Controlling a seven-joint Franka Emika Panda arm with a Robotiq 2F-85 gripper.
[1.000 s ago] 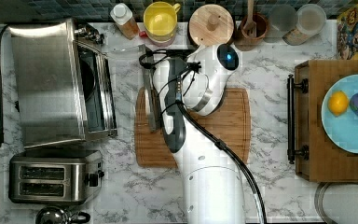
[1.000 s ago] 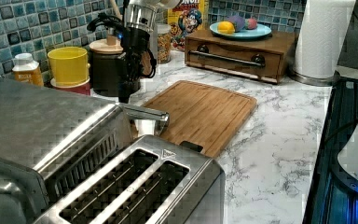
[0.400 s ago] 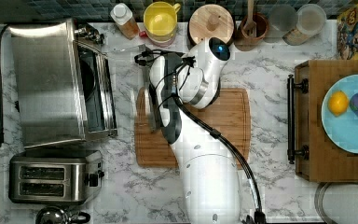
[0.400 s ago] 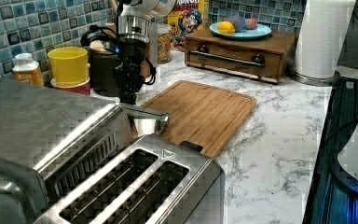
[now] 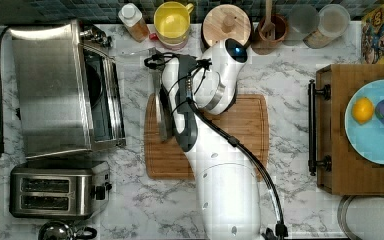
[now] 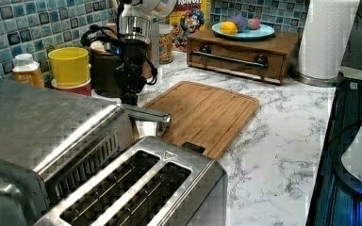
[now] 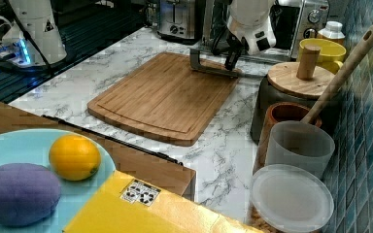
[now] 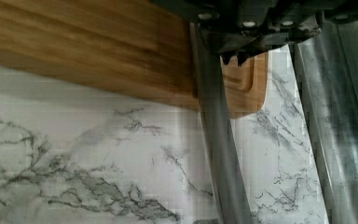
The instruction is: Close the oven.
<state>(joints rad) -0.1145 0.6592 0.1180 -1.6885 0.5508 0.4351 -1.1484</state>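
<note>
The steel oven [image 5: 50,90] stands at the top view's left with its glass door [image 5: 130,100] dropped flat toward the cutting board. The door's metal bar handle [image 5: 159,112] lies along the board's left edge in the top view. My gripper [image 5: 154,64] hangs over the handle's middle. In the left view the gripper [image 6: 130,96] sits just above the handle [image 6: 146,114]. The wrist view has the fingertips [image 8: 227,57] pressed together beside the bar handle [image 8: 219,140]. In the right view the gripper [image 7: 230,60] is at the handle [image 7: 213,70].
A wooden cutting board [image 5: 240,135] lies under the arm. A two-slot toaster [image 5: 55,192] stands next to the oven. A yellow cup [image 5: 172,22], a bottle [image 5: 132,20] and lidded jars [image 5: 225,22] line the back wall. A wooden drawer box [image 5: 330,125] carries a fruit plate.
The gripper has come down toward the door handle and shifted slightly toward the oven. The oven door has stayed flat.
</note>
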